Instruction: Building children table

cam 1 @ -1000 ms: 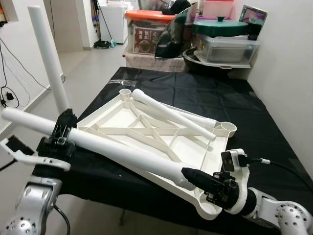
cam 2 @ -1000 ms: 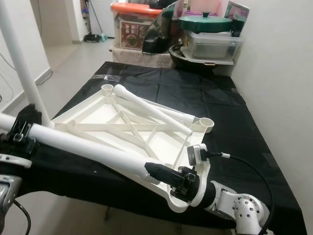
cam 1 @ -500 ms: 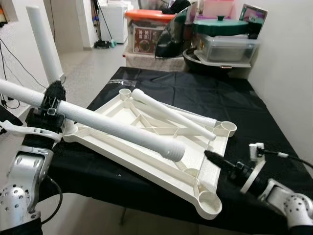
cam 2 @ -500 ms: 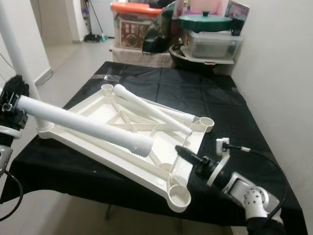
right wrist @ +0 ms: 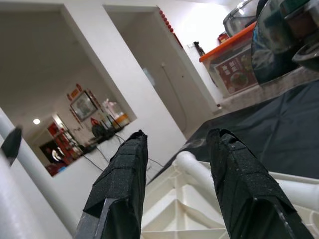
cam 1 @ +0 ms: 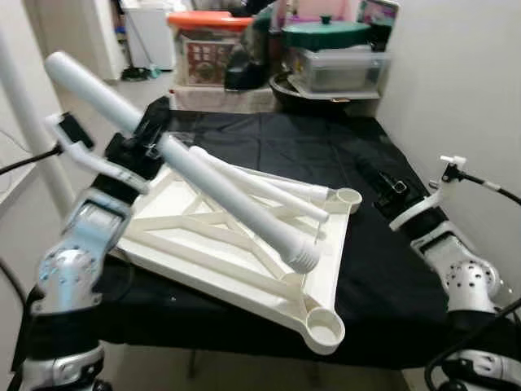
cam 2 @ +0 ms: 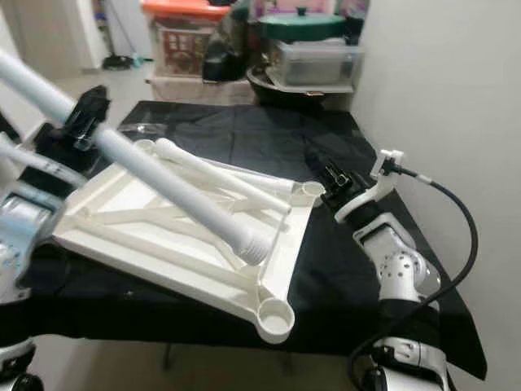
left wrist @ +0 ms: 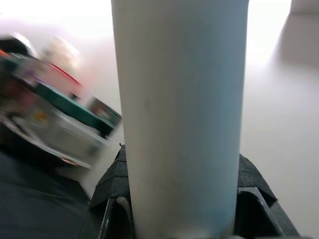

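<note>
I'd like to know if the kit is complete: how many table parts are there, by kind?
Tabletop: 1
Legs: 4 (one held leg in the left pincer, two lying legs on the tabletop, one upright leg at its left corner)
Total: 5
</note>
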`<state>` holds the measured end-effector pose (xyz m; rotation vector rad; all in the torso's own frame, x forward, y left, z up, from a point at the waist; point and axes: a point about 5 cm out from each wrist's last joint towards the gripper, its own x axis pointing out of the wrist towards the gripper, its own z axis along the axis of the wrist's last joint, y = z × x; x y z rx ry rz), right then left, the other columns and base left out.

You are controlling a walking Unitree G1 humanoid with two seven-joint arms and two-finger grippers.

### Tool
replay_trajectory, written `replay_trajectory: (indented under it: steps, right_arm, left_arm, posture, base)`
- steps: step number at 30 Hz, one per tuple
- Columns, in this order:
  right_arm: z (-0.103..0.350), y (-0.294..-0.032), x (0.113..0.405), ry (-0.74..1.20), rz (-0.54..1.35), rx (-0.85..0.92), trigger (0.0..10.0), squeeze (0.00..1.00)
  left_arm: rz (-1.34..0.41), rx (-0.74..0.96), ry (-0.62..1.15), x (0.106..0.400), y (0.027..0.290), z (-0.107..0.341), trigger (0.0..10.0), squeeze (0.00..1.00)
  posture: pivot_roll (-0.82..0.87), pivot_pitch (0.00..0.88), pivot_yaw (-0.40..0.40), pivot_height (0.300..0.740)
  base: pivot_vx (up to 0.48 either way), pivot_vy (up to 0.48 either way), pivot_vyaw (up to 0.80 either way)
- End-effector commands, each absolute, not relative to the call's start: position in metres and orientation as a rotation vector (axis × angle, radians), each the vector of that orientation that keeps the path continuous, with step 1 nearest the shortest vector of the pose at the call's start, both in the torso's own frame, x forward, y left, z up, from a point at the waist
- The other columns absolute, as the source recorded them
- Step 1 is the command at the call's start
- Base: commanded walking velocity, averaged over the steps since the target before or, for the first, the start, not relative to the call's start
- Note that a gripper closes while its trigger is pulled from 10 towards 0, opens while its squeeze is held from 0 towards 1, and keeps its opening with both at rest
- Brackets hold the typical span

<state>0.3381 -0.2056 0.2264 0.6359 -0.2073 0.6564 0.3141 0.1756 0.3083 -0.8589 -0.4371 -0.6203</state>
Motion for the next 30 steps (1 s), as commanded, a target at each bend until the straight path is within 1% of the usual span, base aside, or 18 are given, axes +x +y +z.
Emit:
replay_trajectory:
  steps: [1,6,10,18,27,30]
  right_arm:
    - [0.234,-0.198,0.339,-0.239,0.689,0.601,10.0,0.0]
    - [0.235,-0.186,0.336,-0.243,0.709,0.549,10.0,0.0]
    - [0.234,-0.17,0.332,-0.236,0.754,0.519,10.0,0.0]
    - [0.237,-0.158,0.334,-0.249,0.766,0.48,10.0,0.0]
    - [0.242,-0.153,0.335,-0.202,0.812,0.442,10.0,0.0]
    - [0.244,-0.149,0.331,-0.19,0.906,0.344,10.0,0.0]
  left_arm:
    - [-0.64,-0.824,-0.431,0.317,0.175,0.31,10.0,0.0]
    - [-0.689,-0.784,-0.437,0.322,0.168,0.318,10.0,0.0]
    - [-0.7,-0.762,-0.425,0.327,0.164,0.319,10.0,0.0]
    - [-0.707,-0.739,-0.415,0.331,0.158,0.317,10.0,0.0]
    - [-0.736,-0.689,-0.408,0.335,0.157,0.32,10.0,0.0]
    - [-0.782,-0.637,-0.393,0.336,0.153,0.322,10.0,0.0]
  posture:
    - [0.12,0.0,-0.053,0.74]
    - [0.11,0.0,-0.047,0.74]
    - [0.12,0.0,-0.045,0.74]
    - [0.12,0.0,-0.045,0.74]
    - [0.12,0.0,-0.049,0.74]
    - [0.11,0.0,-0.048,0.74]
  base:
    - [0.0,0.0,-0.77]
    - [0.0,0.0,-0.77]
    - [0.0,0.0,-0.77]
    - [0.0,0.0,-0.77]
    - [0.0,0.0,0.0]
    - [0.0,0.0,0.0]
